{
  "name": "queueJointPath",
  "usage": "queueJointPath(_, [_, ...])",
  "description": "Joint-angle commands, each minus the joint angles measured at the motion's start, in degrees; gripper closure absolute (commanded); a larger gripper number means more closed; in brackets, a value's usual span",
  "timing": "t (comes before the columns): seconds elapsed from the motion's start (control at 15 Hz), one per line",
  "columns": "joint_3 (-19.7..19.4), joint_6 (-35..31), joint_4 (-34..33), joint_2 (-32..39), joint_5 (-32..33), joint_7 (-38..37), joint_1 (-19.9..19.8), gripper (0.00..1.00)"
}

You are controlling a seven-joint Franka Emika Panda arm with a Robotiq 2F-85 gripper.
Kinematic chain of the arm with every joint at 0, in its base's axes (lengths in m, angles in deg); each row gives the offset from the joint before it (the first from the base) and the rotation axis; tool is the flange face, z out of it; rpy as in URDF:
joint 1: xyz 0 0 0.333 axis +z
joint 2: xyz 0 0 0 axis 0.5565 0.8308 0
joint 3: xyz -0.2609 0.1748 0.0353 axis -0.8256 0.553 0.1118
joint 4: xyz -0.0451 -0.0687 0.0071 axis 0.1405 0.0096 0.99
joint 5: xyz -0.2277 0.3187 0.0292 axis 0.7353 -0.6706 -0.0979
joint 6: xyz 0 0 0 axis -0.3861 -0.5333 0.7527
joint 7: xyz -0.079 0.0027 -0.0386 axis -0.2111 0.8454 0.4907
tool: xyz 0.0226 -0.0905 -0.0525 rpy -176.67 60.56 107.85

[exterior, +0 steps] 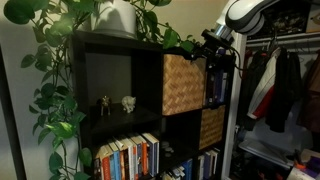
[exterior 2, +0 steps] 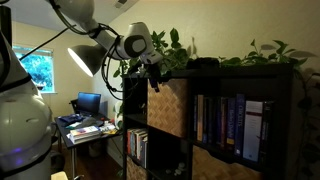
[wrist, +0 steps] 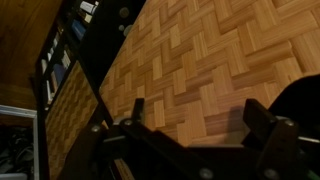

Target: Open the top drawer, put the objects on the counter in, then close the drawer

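The top drawer is a light tan wicker bin, seen in both exterior views (exterior: 183,84) (exterior 2: 168,105), sitting in an upper cubby of the dark bookshelf. Its woven front fills the wrist view (wrist: 200,60). My gripper (exterior: 211,44) (exterior 2: 152,68) hovers at the bin's upper front edge. In the wrist view the gripper (wrist: 198,112) is open, fingers spread with nothing between them, close to the weave. The counter (exterior: 110,37) (exterior 2: 250,65) is the shelf's dark top board, mostly covered by trailing plants. A small dark object (exterior 2: 205,62) sits on it.
A darker woven bin (exterior: 211,127) (wrist: 70,120) sits in the cubby diagonally below. A white plant pot (exterior: 115,18) stands on top. Figurines (exterior: 128,102) and books (exterior: 128,157) (exterior 2: 228,122) fill other cubbies. Clothes (exterior: 280,85) hang beside the shelf. A desk (exterior 2: 85,128) stands behind.
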Motion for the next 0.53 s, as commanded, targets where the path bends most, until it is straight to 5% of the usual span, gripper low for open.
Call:
queueJointPath(0.0, [0.5, -1.7, -0.3, -0.3, 0.3, -2.5, -0.2, 0.00])
queueJointPath(0.47, [1.4, -5.7, -0.3, -0.4, 1.2, -5.2, -1.0, 0.00])
